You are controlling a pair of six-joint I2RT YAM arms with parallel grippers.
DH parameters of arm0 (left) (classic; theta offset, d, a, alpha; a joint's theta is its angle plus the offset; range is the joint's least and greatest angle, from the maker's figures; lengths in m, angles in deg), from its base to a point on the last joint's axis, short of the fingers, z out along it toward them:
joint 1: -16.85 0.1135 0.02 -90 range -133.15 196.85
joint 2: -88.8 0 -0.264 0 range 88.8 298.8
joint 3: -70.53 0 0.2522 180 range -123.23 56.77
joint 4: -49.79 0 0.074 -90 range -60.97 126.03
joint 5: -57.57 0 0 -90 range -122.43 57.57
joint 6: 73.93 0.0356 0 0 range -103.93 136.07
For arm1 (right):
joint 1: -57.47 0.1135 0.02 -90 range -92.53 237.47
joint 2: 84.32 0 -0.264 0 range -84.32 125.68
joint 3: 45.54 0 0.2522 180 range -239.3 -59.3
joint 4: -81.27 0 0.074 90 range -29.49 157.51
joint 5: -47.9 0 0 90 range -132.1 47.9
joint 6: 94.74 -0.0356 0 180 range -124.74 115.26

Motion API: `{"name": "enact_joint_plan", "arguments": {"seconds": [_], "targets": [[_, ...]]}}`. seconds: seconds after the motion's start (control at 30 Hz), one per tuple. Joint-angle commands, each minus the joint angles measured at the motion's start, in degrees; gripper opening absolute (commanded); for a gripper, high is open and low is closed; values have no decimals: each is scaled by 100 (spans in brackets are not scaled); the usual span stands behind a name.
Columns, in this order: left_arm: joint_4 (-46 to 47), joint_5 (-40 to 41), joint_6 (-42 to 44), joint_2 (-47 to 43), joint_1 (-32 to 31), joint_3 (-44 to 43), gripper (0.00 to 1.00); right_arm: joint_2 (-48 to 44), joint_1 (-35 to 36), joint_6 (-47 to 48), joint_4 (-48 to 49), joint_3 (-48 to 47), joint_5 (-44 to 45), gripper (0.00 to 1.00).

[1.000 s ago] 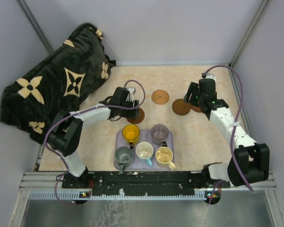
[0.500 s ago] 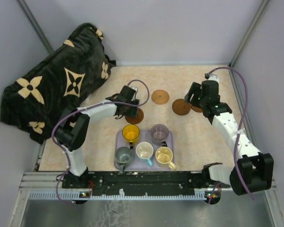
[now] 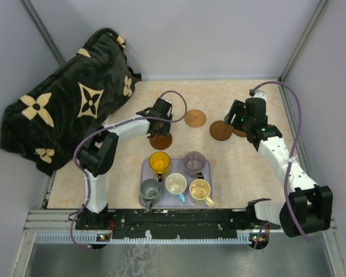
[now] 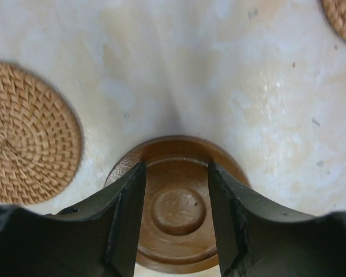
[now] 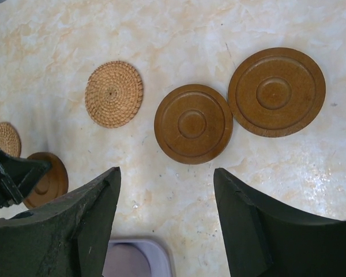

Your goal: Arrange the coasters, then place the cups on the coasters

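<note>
My left gripper [image 3: 160,128] hovers low over a dark brown coaster [image 4: 176,216], fingers [image 4: 127,213] apart and straddling its centre, gripping nothing. Woven tan coasters lie to its left [image 4: 29,150] and at the upper right [image 4: 341,20]. My right gripper [image 5: 166,173] is open above bare table, with two brown coasters [image 5: 193,123] [image 5: 277,91] side by side beyond it and a tan one [image 5: 114,93] further left. The yellow [image 3: 159,162], purple-grey [image 3: 194,161], grey-green [image 3: 150,188], white [image 3: 176,184] and cream [image 3: 199,189] cups stand on the tray.
The lavender tray [image 3: 206,173] sits at the near centre of the marble-look table. A black blanket with tan flower shapes [image 3: 69,109] is heaped at the far left. Grey walls enclose the table.
The left gripper has moved further back, its jaws have narrowed, and the brown coaster under it has slid slightly left. The right arm has barely moved.
</note>
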Motion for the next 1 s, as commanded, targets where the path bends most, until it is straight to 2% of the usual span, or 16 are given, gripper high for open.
{"name": "enact_joint_plan", "arguments": {"seconds": [0.0, 0.3, 0.7, 0.83, 0.97], "targets": [[-333, -161, 33, 580, 262, -287, 53, 95, -1, 65, 292, -53, 57, 66], [-221, -626, 191, 956, 753, -1119, 53, 332, 1, 119, 377, -98, 95, 67], [159, -1657, 558, 1160, 912, -1831, 54, 460, 2, 49, 513, -73, 47, 67], [-64, -1971, 630, 999, 1097, -2201, 56, 509, 2, 53, 568, -65, 46, 67], [-242, -2257, 769, 560, 1208, -2206, 58, 586, 1, 75, 666, -115, 5, 67]]}}
